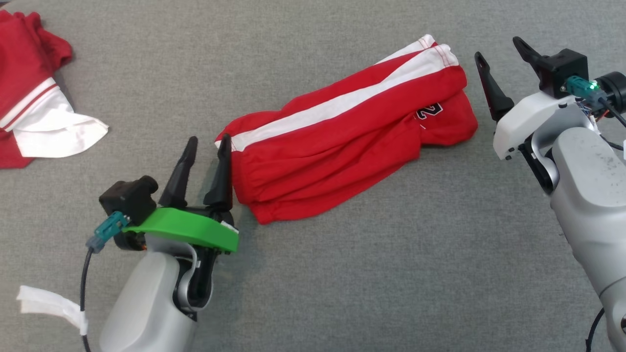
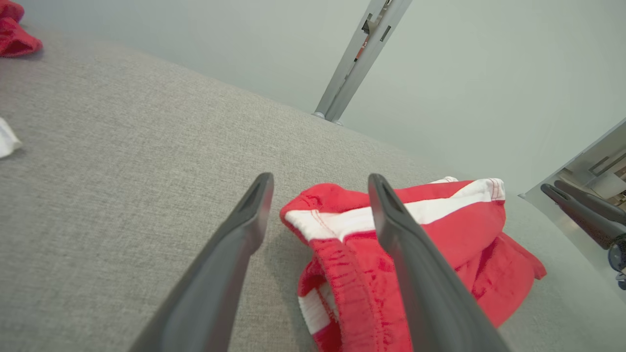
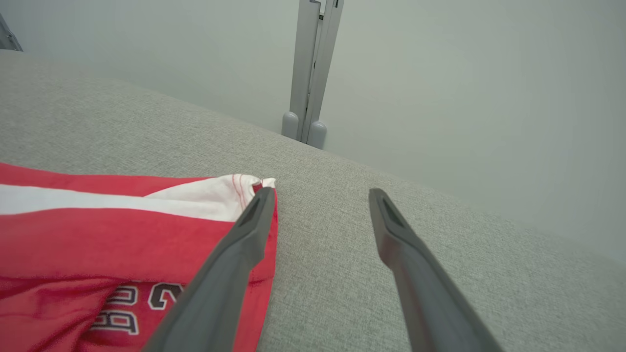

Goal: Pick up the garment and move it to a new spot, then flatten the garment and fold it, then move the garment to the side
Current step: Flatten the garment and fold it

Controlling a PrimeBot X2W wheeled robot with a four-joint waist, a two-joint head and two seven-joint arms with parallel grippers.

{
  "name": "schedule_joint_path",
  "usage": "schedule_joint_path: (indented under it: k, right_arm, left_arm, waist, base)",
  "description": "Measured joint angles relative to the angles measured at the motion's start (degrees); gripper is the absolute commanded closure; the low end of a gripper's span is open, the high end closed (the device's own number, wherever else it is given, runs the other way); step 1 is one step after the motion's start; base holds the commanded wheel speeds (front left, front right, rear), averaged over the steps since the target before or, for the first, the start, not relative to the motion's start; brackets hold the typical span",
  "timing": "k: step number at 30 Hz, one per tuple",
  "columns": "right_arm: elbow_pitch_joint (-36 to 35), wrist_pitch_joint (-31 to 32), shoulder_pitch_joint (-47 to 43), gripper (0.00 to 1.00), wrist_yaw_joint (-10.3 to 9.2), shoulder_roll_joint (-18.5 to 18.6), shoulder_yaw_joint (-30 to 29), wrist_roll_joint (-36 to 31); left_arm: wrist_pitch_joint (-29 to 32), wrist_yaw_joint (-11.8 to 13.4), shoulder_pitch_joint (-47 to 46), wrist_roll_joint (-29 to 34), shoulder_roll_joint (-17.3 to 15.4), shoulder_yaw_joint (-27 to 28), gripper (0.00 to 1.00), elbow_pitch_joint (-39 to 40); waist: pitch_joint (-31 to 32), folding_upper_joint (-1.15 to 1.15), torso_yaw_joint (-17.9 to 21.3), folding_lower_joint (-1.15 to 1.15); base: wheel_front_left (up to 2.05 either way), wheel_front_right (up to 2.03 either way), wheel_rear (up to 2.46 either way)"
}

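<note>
both claws open at either end of the folded red shorts

at the near left, a white strip of tape point(image 1: 46, 303) hangs on the left arm's dark cable above the grey fabric-covered bench point(image 1: 342, 274). just beyond it the left claw point(image 1: 209, 139), mounted above a bright green plastic guard point(image 1: 190, 230), has its two dark fingers spread apart and grips nothing. its right finger lies against the waistband end of the garment, and its left finger is over bare fabric.

the red shorts with a white side stripe point(image 1: 342, 142) lie folded in the middle of the bench, running from near left to far right. a dark number print point(image 1: 429, 111) shows near the hem end.

at the far right the right claw point(image 1: 498, 48) is also wide open and empty, with its left finger just beside the hem corner. at the far left, well apart, a second crumpled red and white garment point(image 1: 29, 98) lies on the bench.
</note>
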State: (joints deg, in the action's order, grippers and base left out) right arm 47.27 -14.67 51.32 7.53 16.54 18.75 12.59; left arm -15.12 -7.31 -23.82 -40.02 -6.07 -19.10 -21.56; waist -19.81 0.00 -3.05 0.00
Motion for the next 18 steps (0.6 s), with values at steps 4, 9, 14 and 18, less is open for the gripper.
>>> schedule_joint_path:
  k: [4, 9, 14, 18]
  right_arm:
    - [0.1, -0.3, -1.3, 0.00, 0.01, -0.5, -1.5, 0.2]
    - [1.3, -0.3, -2.2, 0.00, 0.00, -1.0, -3.8, 0.6]
    - [3.9, -0.3, -2.5, 0.00, 0.00, -1.8, -5.5, 1.2]
    - [7.3, 0.9, -2.5, 0.00, 0.00, -1.4, -6.3, 1.0]
  left_arm:
    - [0.0, 0.2, 2.5, 4.8, -0.4, 2.6, 0.00, 1.5]
    - [0.0, 0.3, 5.7, 8.4, 0.6, 5.7, 0.00, 3.6]
    - [0.0, 0.5, 8.9, 9.2, 2.1, 9.0, 0.00, 5.3]
    - [0.0, 0.5, 10.3, 9.4, 2.9, 9.9, 0.00, 6.2]
  waist:
    - [2.0, 0.00, -0.1, 0.00]
    - [3.7, 0.00, -1.2, 0.00]
    - [4.4, 0.00, -3.4, 0.00]
    - [4.4, 0.00, -5.4, 0.00]
  base:
    - [0.00, 0.00, 0.00]
    - [0.00, 0.00, 0.00]
    - [0.00, 0.00, 0.00]
    - [0.00, 0.00, 0.00]
